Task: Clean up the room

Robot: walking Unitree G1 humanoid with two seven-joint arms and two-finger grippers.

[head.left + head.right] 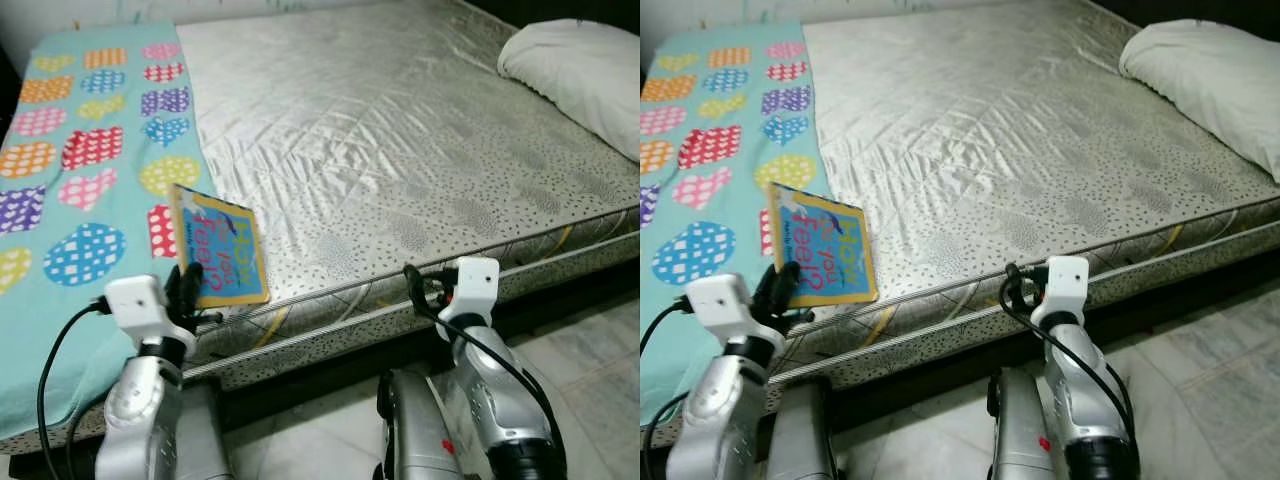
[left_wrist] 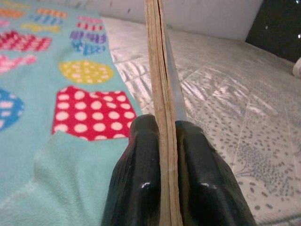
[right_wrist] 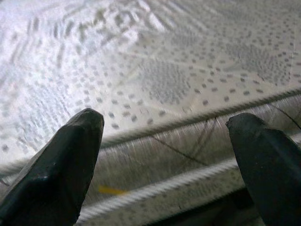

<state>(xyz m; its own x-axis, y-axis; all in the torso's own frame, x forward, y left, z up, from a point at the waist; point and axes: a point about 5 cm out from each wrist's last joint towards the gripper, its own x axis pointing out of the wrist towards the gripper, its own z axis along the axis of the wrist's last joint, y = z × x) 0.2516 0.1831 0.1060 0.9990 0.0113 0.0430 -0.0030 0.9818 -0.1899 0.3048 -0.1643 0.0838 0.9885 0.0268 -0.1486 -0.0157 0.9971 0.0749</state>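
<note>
right gripper [image 3: 164,136] fingers [image 3: 56,169] spread wide apart; silver dotted mattress [image 3: 155,61] edge just ahead, corded seam between them

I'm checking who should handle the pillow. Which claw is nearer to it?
Right. The right claw hangs open at the mattress edge, with the pillow farther along the bed on its side. The left claw is at the opposite end, shut on the book.
</note>
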